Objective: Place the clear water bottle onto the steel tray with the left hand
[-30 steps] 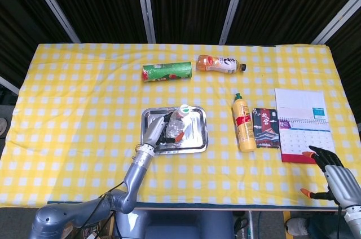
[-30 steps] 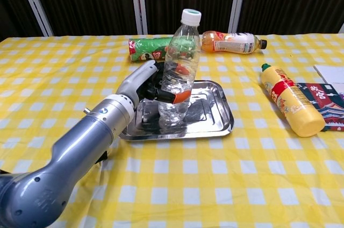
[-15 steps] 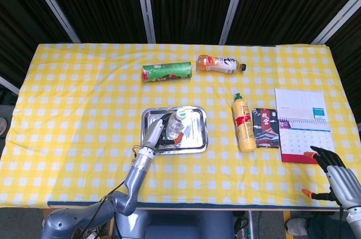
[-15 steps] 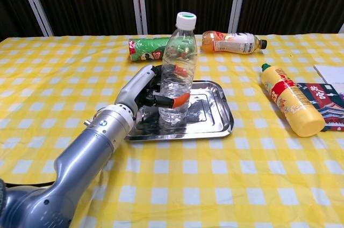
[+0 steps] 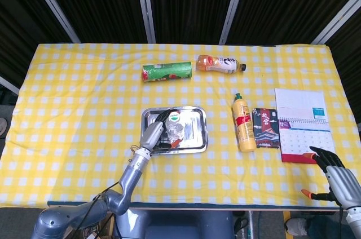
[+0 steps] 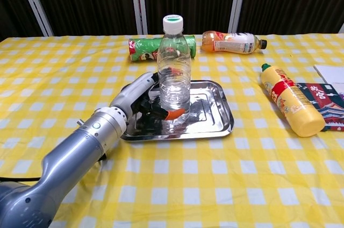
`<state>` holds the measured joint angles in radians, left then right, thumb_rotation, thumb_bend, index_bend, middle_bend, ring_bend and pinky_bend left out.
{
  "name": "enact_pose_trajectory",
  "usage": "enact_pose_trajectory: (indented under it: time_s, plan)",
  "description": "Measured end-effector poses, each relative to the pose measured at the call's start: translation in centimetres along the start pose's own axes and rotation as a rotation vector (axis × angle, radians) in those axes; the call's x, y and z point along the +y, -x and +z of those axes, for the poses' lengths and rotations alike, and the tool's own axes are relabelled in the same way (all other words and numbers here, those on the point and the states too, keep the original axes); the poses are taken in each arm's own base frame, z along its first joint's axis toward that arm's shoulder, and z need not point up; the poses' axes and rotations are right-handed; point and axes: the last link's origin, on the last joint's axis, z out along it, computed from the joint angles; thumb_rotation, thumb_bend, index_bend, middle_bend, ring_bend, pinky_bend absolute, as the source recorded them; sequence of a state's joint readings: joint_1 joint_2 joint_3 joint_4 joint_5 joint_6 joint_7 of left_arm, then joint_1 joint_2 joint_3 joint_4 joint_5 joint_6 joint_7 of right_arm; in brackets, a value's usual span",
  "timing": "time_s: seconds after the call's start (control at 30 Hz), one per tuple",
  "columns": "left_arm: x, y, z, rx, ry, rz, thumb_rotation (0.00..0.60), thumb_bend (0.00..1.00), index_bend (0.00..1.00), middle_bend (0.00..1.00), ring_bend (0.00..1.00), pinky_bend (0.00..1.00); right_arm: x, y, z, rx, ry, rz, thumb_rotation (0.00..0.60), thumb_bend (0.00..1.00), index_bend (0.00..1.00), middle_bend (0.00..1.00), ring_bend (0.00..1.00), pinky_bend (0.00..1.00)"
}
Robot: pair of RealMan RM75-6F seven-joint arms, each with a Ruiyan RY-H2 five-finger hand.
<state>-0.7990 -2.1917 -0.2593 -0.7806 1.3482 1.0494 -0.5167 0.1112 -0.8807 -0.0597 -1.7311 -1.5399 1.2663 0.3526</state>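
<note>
A table (image 5: 67,109) covered with a yellow-and-white checked cloth (image 6: 258,174) fills the scene. Behind the table's far edge hang dark pleated curtains (image 5: 186,2), crossed by pale slanting metal bars (image 5: 144,2). Even light falls over the cloth. Below the table's near edge, grey floor shows dimly.

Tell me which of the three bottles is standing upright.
The clear water bottle on the steel tray, by the left hand. The orange drink bottle and the yellow bottle lie on their sides.
</note>
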Motion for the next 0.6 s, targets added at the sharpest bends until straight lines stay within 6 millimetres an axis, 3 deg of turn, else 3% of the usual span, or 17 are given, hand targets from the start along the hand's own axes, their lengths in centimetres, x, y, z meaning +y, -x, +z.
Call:
enact_pose_trajectory:
  time_s: [0.2,0.33,0.6]
  plan:
    - [0.1,-1.6,-0.6,0.032,0.014,-0.007,0.600,0.32,0.10,0.04,0.00,0.00,0.0,0.2,0.1,-0.009,0.004,-0.003,0.600,0.16,0.23,0.10,0.06,0.05]
    - [0.1,-3.9,-1.5,0.071,0.029,0.002,0.600,0.32,0.10,0.03,0.00,0.00,-0.3,0.4,0.2,-0.014,-0.001,-0.004,0.600,0.16,0.23,0.10,0.06,0.05]
    - [-0.5,-11.8,-6.1,0.108,-0.048,0.153,0.600,0.30,0.09,0.00,0.00,0.00,-1.3,0.8,0.3,-0.027,-0.025,-0.008,0.600,0.16,0.23,0.10,0.06,0.05]
